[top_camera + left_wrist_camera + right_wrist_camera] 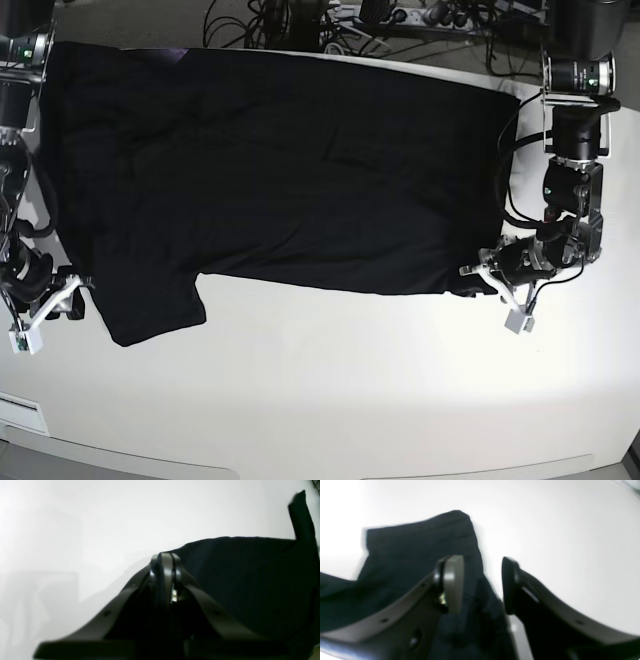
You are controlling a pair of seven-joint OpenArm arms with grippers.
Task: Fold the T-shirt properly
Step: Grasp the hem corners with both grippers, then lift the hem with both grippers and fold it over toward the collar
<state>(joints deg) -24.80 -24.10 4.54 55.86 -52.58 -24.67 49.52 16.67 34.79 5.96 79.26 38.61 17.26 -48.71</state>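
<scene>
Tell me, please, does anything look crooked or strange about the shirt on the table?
Nothing looks damaged. The T-shirt lies spread on the white table, plain face up, but not quite flat: faint wrinkles cross it, and one sleeve sticks out toward the front edge. The left end effector pinches the hem corner.

No legible text, brand, number or sign in any view. White tags hang on both arms in the base view, one at the lower left [22, 343] and one at the right [517, 322], but nothing on them can be read. A pale sticker [22, 411] sits at the table's left edge, its face too small to make out.
</scene>
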